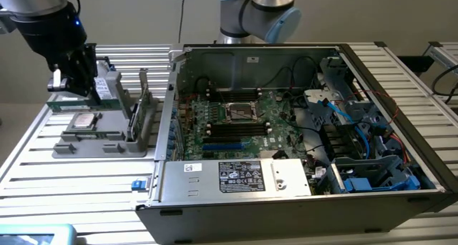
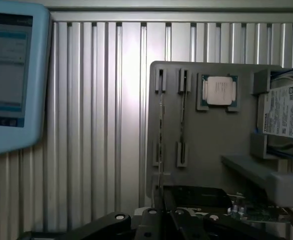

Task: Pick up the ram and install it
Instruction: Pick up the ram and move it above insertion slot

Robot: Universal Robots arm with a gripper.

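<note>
- Green and narrow, the ram (image 1: 68,102) lies level at the tips of the gripper (image 1: 72,90), over the near side of the grey parts holder (image 1: 100,148).
- The claw is drawn together and clamps the ram between its fingers. Whether the stick touches the holder beneath it, I cannot tell.
- The holder sits on the slatted aluminium bench (image 1: 72,175), toward the edge at the exterior view's left and just beside the computer case (image 1: 301,213).
- A processor chip (image 1: 82,120) lies flat in a square recess of the holder.
- A silver drive with a white label (image 1: 107,87) stands tilted in the holder, just beside the gripper.
- Two narrow upright slots (image 2: 182,120) run along the holder's near side in the exterior view.
- The case lies on its side with the panel off, on the part of the bench at the exterior view's right.
- Inside it lies the green motherboard (image 1: 243,132), with rows of black memory slots on either side of the processor socket (image 1: 239,112).
- A silver box with a label (image 1: 243,175) lines the case's near wall.
- A blue-framed screen (image 1: 32,235) rests at the bench's near-left corner in the exterior view.
- A grey and blue arm joint (image 1: 261,14) rises behind the case at the bench's far edge.
</note>
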